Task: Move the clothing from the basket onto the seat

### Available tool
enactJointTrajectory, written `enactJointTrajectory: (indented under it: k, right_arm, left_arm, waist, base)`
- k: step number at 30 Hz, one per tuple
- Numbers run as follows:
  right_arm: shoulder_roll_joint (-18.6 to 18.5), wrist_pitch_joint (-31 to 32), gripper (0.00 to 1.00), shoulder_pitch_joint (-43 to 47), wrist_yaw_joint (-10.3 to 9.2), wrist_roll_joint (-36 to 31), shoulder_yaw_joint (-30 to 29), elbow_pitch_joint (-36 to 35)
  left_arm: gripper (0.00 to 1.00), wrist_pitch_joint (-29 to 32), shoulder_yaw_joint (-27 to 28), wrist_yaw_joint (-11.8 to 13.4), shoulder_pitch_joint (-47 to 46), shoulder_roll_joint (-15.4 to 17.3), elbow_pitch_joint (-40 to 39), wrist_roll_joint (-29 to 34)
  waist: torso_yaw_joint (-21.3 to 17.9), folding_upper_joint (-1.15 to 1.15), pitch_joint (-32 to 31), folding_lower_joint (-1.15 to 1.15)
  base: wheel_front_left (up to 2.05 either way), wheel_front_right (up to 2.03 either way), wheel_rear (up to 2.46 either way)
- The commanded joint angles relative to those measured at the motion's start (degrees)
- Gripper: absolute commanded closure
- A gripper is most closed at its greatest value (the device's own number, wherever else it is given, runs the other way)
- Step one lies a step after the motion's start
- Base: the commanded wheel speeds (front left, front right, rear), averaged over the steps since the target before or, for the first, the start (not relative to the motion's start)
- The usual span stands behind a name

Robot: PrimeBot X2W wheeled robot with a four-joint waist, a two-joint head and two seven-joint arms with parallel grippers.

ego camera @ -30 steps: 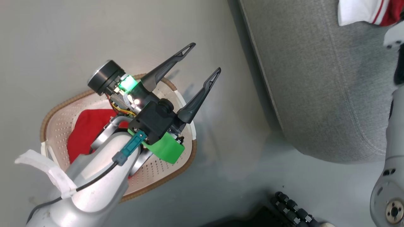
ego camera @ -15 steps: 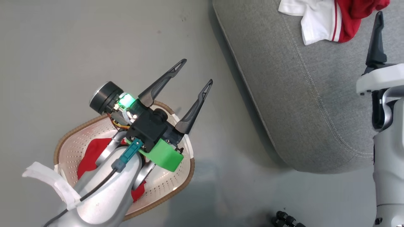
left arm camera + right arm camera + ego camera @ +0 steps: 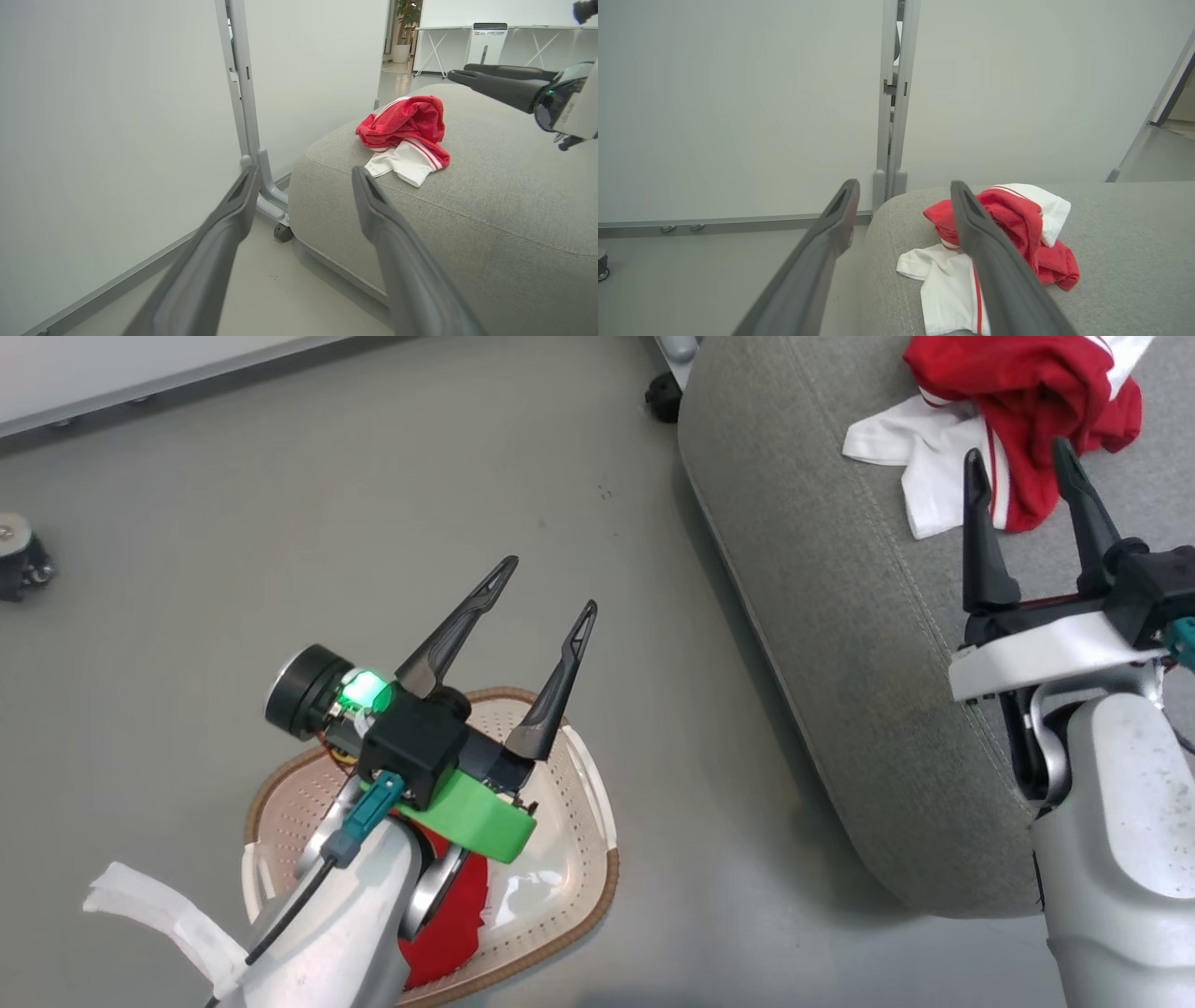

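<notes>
The two dark fingers (image 3: pixel 451 635) of the left gripper (image 3: pixel 551 583) stand wide apart with nothing between them, reaching past the far rim of the basket (image 3: pixel 551 877) and over the grey floor (image 3: pixel 280 523). The right gripper (image 3: pixel 1017 448) is spread just as wide and is also empty. Its fingers (image 3: pixel 980 551) point toward a red-and-white garment (image 3: pixel 1027 383) without touching it. In the right wrist view that garment lies beyond the fingertips, partly behind the right-hand finger. It is a crumpled heap on the seat (image 3: pixel 840 616), near the rounded corner, red on top with white parts spilling toward the seat's edge. A second piece of clothing, a red garment (image 3: pixel 457 915), lies in the basket, mostly hidden under the left forearm. The basket sits on the floor to the left of the seat, apart from it. In the left wrist view the left gripper's fingers frame the seat's corner, and the right gripper's fingers enter from the right edge above the cushion. Behind the seat stands a pale partition (image 3: pixel 93 116) on a grey post, with a caster (image 3: pixel 282 232) at its foot
</notes>
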Motion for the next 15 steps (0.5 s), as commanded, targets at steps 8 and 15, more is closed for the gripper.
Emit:
enactJointTrajectory:
  k: [8, 15]
  right_arm:
    - [1.14, -0.01, 0.0, 5.78, -0.08, 1.81, 4.2, -1.64]
    - [1.91, -0.01, 0.0, 9.23, -0.08, 2.34, 5.49, -2.47]
  left_arm:
    - [0.0, -0.05, 6.92, 1.18, 6.24, -1.28, 0.84, -0.64]
    - [0.0, -0.05, 13.91, 1.88, 10.18, -2.65, 0.73, -0.98]
  waist:
    - [8.5, 0.52, -7.87, 0.0]
    - [12.1, 0.52, -10.7, 0.0]
  base:
    - [0.0, 0.0, 0.0]
    - [0.0, 0.0, 0.0]
